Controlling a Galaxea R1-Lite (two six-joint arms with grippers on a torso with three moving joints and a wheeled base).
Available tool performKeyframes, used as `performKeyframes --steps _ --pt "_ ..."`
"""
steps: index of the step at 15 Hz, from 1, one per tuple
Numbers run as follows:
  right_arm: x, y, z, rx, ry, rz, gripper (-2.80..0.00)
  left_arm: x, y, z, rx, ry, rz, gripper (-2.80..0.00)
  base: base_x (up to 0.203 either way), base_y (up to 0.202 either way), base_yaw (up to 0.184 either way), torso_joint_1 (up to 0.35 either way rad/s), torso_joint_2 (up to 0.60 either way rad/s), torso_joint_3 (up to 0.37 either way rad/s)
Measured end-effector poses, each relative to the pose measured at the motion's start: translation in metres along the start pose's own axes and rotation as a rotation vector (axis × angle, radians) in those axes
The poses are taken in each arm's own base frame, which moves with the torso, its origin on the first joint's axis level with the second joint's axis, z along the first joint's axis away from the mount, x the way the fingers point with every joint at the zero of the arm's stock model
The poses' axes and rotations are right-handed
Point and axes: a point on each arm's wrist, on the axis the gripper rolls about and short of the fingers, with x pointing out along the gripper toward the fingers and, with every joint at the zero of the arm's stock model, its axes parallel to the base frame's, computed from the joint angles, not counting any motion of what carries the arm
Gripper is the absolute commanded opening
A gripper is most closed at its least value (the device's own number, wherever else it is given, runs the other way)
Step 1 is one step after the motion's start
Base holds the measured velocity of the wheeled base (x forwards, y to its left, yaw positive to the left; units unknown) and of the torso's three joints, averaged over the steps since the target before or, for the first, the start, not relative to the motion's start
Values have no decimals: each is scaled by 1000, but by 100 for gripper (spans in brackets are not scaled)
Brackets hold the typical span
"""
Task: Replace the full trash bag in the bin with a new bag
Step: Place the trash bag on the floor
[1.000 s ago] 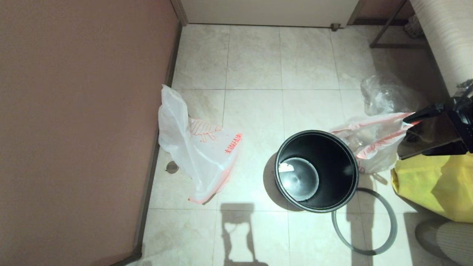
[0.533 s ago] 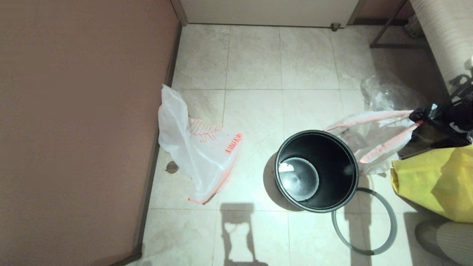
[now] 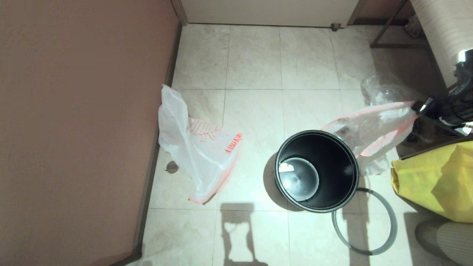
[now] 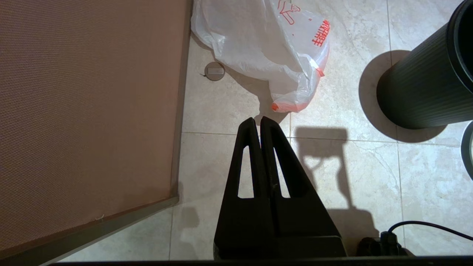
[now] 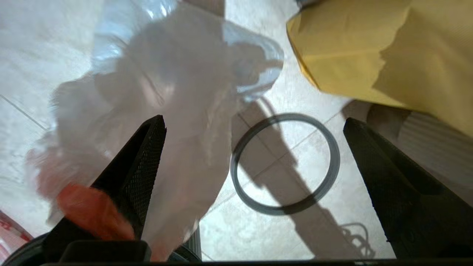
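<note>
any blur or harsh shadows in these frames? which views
Right wrist view: the full trash bag is smeared and soft, the rim ring fairly crisp under an arm shadow. Left wrist view: sharp, hard shadow beside the shut left gripper. Head view: bright patch around the bin.

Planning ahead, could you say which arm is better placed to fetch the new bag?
Probably left: the left end effector is near the new bag; the right end effector is beyond the bin.
</note>
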Motion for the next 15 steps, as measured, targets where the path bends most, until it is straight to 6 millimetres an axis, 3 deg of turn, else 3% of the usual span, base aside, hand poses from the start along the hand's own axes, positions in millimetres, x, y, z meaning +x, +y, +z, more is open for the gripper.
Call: performKeyframes --steps 2,4,6,8,11,12,13,15 --pt "-22 0 7 4 -29 62 0 0 0 0 0 0 0 -280 0 0 0 0 0 0" --pt "-51 -6 18 33 4 259 0 0 0 0 0 0 0 -280 0 0 0 0 0 0" --pt "-65 -15 23 48 78 418 0 0 0 0 0 0 0 -280 0 0 0 0 0 0" --pt "-48 -20 13 4 138 413 0 0 0 0 0 0 0 -280 0 0 0 0 0 0" --pt "6 -32 -14 -32 218 214 0 0 0 0 0 0 0 -280 0 0 0 0 0 0" --pt "15 -35 -19 -4 255 220 0 0 0 0 0 0 0 -280 0 0 0 0 0 0" --pt "15 -36 -20 24 289 267 0 0 0 0 0 0 0 -280 0 0 0 0 0 0" --pt "-7 -36 -14 54 319 400 0 0 0 0 0 0 0 -280 0 0 0 0 0 0"
